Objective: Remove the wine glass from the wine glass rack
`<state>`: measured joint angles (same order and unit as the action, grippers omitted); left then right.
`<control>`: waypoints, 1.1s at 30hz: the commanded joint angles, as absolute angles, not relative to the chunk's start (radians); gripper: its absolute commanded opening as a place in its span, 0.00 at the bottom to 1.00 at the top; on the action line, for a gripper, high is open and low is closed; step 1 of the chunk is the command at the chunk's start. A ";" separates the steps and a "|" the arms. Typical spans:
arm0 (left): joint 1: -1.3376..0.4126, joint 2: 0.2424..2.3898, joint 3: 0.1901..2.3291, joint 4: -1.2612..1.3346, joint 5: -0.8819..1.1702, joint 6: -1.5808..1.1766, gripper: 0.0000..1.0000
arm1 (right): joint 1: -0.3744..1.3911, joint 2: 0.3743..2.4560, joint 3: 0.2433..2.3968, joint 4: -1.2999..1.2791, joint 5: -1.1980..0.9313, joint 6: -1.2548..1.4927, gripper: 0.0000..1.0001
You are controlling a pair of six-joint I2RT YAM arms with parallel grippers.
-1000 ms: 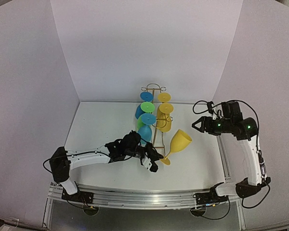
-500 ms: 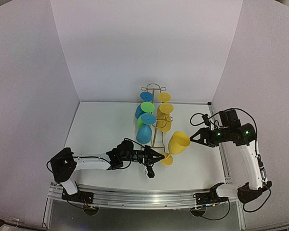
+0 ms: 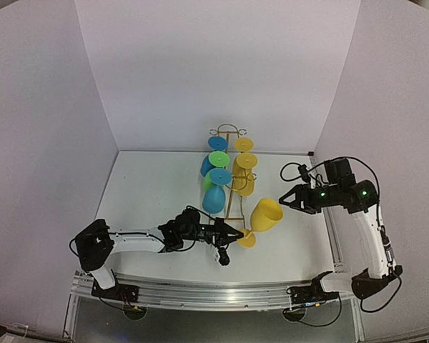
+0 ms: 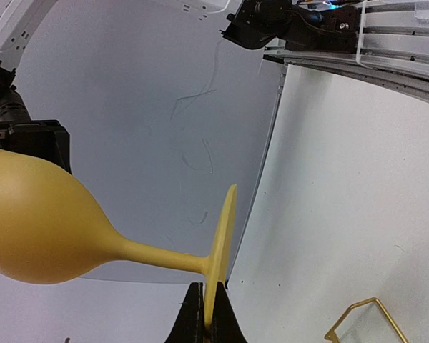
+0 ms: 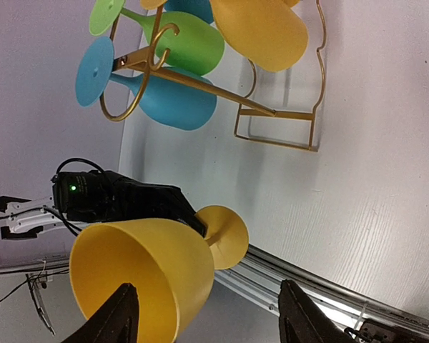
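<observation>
Right arm has swung in since a second ago. Its claw was well off to the right of the rack, and now it's parked at the mouth of the freed glass. Left arm has also dropped lower and stretched out flatter.

Biggest first: the white table (image 3: 150, 193) is matte, with a faint grain in the right wrist view. On it stands the wine glass rack (image 3: 232, 202), made of thin gold wire with an arched top, a centre post and a rectangular base. Hanging on its left side are the blue glasses (image 3: 214, 199) and a green glass (image 3: 219, 158). The hanging yellow glasses (image 3: 245, 161) are on its right side. All are smooth and opaque, with flat disc feet facing up.

The yellow wine glass (image 3: 264, 214) is off the rack, just right of the rack's base on the near side. It's tilted: the long axis runs from the foot, the end closest to the rack's base, up and away to the right. The open mouth points at the right gripper (image 3: 284, 202).

The left gripper (image 3: 237, 233) is clamped on the rim of the foot. Only the left wrist view shows that properly: the disc is edge-on, pinched between two black fingers (image 4: 194, 321), and the stem runs sideways into the rounded bowl.

The right wrist view looks straight into the hollow bowl. It shows that claw's fingers (image 5: 118, 314) spread apart, with one overlapping the rim. Can't tell if it's touching.
</observation>
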<state>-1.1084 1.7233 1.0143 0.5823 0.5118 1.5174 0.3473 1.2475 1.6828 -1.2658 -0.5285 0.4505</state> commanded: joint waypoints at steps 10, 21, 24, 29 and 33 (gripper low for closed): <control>-1.114 1.744 1.118 0.573 0.496 1.501 0.00 | 0.380 1.223 1.594 -1.201 -0.559 0.439 0.53; -1.113 1.749 1.145 0.538 0.445 1.485 0.00 | 0.417 1.264 1.632 -1.217 -0.521 0.435 0.00; -1.115 1.742 1.147 0.477 0.404 1.480 0.10 | 0.416 1.256 1.661 -1.260 -0.390 0.437 0.00; -1.117 1.687 1.085 0.352 0.366 1.471 0.78 | 0.417 1.264 1.719 -1.336 -0.155 0.443 0.00; -1.131 1.565 1.030 0.201 0.320 1.346 0.79 | 0.415 1.259 1.733 -1.401 0.068 0.446 0.00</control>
<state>-1.1172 1.7150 1.0689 0.3804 0.3763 1.4693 0.4152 1.2663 1.6935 -1.3098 -0.2085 0.4462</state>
